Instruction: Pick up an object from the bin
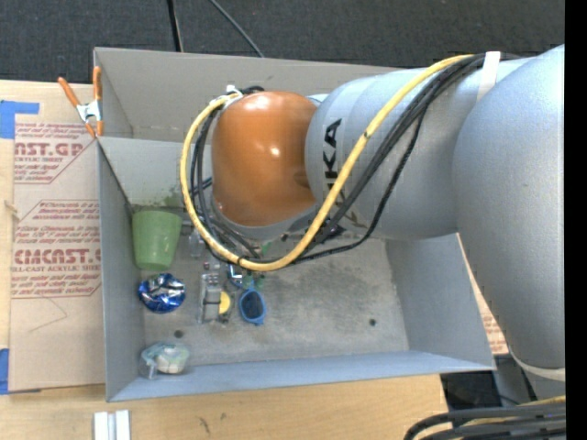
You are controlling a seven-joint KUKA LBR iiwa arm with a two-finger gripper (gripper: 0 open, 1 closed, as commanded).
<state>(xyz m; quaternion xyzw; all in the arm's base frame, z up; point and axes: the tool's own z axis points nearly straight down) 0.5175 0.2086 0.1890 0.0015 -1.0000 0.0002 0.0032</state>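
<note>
My gripper (214, 291) hangs below the arm's orange cover, low over the left middle of the bin floor. A small blue oval thing (251, 307) lies right beside it on its right, with a bit of green at its top. A small yellow piece (222, 302) shows at the gripper's tip; whether it is held I cannot tell. A crumpled blue and white ball (161, 293) lies just left of the gripper. A pale green cup (155, 236) rests above that ball against the left wall.
A whitish-grey lump (166, 359) sits in the front left corner. The arm and its cables cover the back and right of the bin. Bare grey floor stretches to the right of the blue oval thing.
</note>
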